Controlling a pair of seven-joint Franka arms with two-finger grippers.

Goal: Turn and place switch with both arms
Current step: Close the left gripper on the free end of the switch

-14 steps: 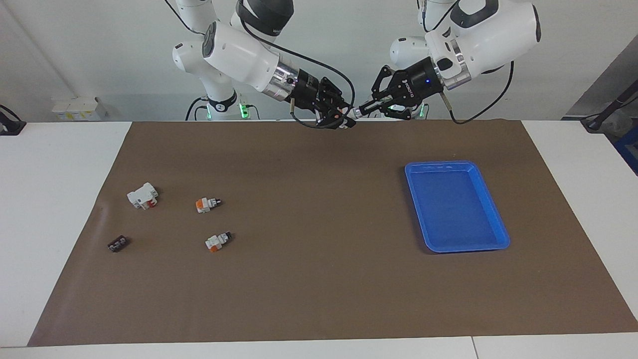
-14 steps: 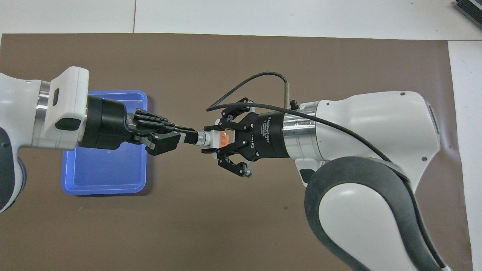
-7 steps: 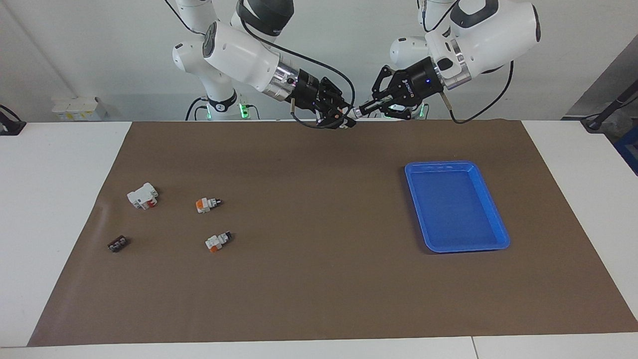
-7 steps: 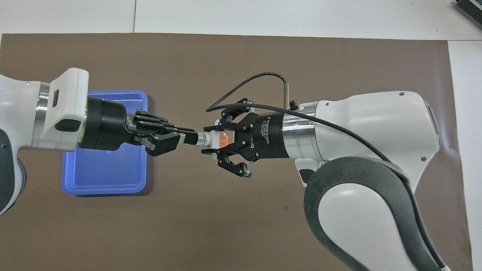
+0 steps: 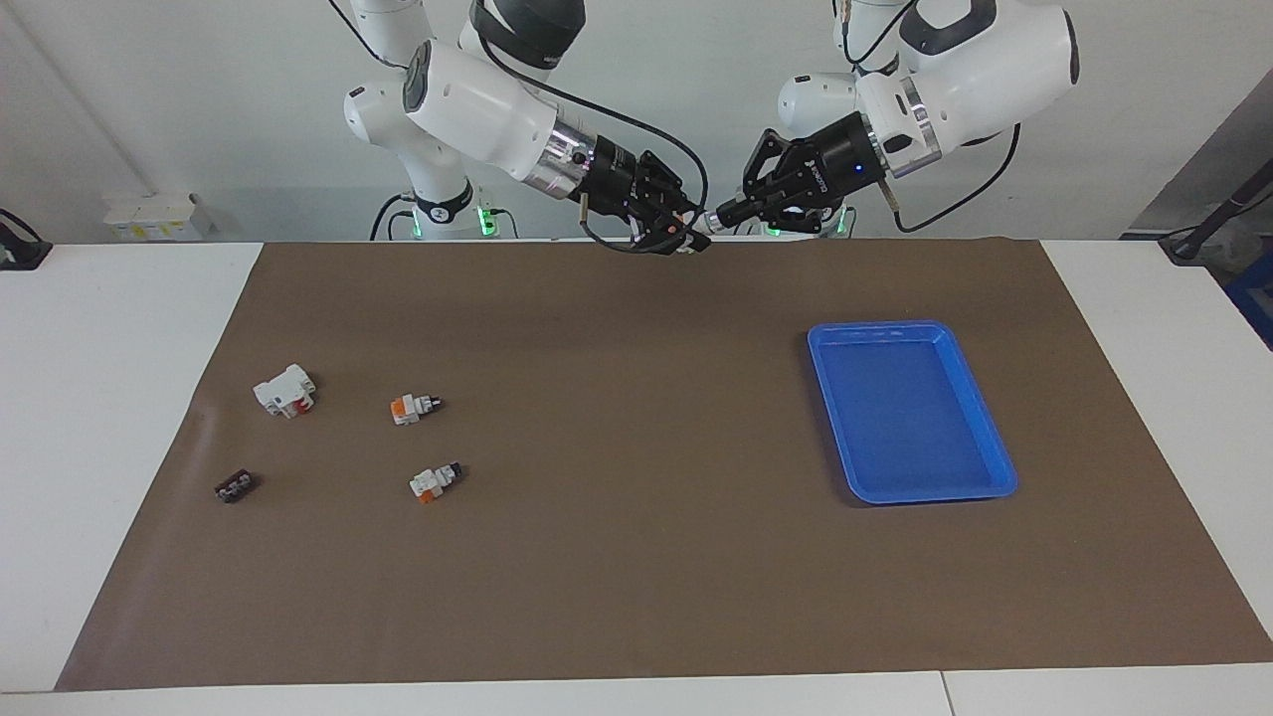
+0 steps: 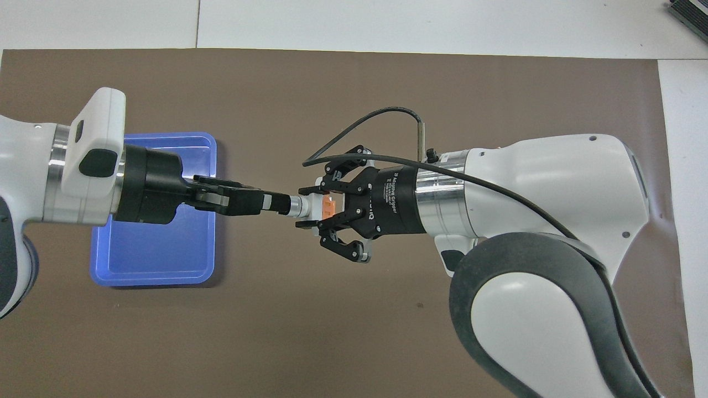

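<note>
Left pincer (image 6: 260,202) rolled (knob gripped), white-orange switch (image 6: 321,205) midair

A blue tray (image 5: 998,459) sits on a brown mat (image 5: 636,577); the switch (image 6: 323,205) is white and orange.

Both arms are raised above the robots' end of the table, wrists levelled toward one another so the two grippers meet tip to tip in mid-air. The right gripper (image 6: 316,205), reaching in from the right arm's side, has its black fingers (image 6: 307,223) closed around the body of the switch (image 6: 323,207). The left gripper (image 6: 271,202), extended from the left arm's side, has its fingers pinched together on the switch's knob end. In the facing view the meeting point sits between the two forearms, right gripper (image 5: 684,227) against left gripper (image 5: 718,217).
</note>
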